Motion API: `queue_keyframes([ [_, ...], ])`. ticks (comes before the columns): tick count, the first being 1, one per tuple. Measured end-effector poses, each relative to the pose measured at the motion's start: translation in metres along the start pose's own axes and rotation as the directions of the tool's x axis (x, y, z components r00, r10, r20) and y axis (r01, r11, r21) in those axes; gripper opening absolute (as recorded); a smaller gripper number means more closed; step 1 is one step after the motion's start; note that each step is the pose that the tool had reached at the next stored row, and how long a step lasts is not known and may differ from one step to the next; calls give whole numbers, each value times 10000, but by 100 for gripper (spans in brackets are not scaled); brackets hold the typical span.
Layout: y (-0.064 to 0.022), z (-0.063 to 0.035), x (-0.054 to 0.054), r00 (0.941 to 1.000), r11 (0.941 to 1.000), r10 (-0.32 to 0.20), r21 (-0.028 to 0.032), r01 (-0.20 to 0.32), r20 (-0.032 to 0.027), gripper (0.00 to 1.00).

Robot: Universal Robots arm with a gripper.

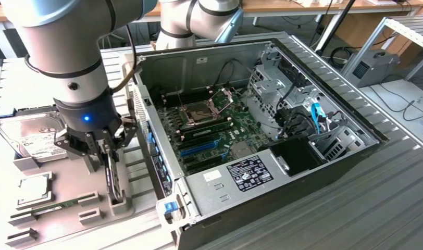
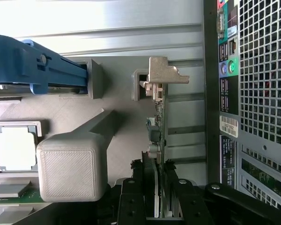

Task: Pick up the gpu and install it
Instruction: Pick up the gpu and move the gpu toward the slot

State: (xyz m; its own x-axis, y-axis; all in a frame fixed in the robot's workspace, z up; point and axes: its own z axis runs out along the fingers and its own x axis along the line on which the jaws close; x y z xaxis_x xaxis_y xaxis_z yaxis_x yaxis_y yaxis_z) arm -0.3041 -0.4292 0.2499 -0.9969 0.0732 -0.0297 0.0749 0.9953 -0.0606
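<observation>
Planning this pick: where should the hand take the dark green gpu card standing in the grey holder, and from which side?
Across its two flat faces at the upper long edge, away from the silver bracket, coming from straight above. The dark green gpu card stands on edge in the grey holder, leaving that edge exposed. The hand is closed there.

No text readable; label [image 1: 248, 173] on power supply [image 1: 210, 191], sticker [image 2: 228, 126] on case rear [image 2: 267, 70] illegible
</observation>
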Motion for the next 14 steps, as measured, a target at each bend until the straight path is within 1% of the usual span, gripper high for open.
queue_keyframes([
  [14,-2,-29,-1,10000,10000,0,0,0,0,29],
])
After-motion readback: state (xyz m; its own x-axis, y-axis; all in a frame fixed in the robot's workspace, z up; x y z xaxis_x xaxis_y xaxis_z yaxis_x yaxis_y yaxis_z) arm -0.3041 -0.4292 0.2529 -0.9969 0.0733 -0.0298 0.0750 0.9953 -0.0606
